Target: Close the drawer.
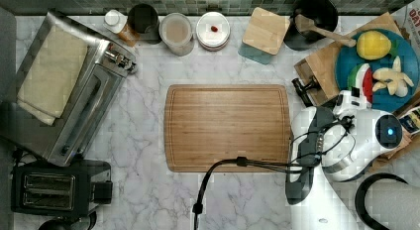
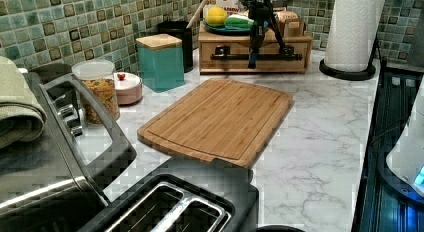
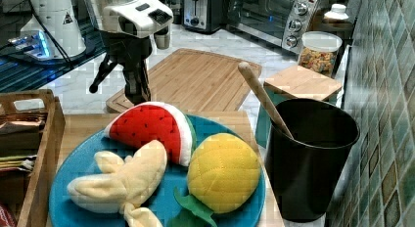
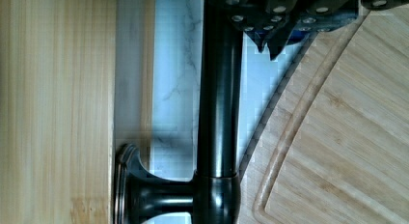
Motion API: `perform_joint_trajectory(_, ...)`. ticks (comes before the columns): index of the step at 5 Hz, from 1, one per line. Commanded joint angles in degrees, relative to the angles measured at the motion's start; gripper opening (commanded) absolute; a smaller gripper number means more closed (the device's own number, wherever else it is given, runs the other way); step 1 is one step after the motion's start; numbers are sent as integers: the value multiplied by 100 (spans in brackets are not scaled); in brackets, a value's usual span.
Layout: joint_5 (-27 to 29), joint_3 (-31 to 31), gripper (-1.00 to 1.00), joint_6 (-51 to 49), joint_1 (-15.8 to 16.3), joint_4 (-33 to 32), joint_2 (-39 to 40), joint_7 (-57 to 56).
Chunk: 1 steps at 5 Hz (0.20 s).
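Observation:
The drawer (image 1: 317,71) is in a light-wood box at the top view's right, and its front (image 2: 292,63) is flush with the box. A long black bar handle (image 2: 232,56) runs across the front. My gripper (image 2: 253,59) points down at the middle of that bar. In the wrist view the gripper (image 4: 270,44) is shut, with its tips against the bar (image 4: 219,103) on the side away from the drawer front (image 4: 58,108). In the right view the gripper (image 3: 137,92) hangs in front of the box's top.
A blue plate (image 1: 346,56) with toy fruit sits on the drawer's box. The big cutting board (image 1: 228,126) lies just before the handle. A black cup (image 3: 308,158) with a wooden spoon, a teal canister (image 2: 161,62), a paper towel roll (image 2: 354,29) and a toaster oven (image 1: 64,86) stand around.

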Motion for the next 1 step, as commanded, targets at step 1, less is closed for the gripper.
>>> perform_joint_trajectory(1, -99, -346, -100, 718, -282, 1564, -185, -197)
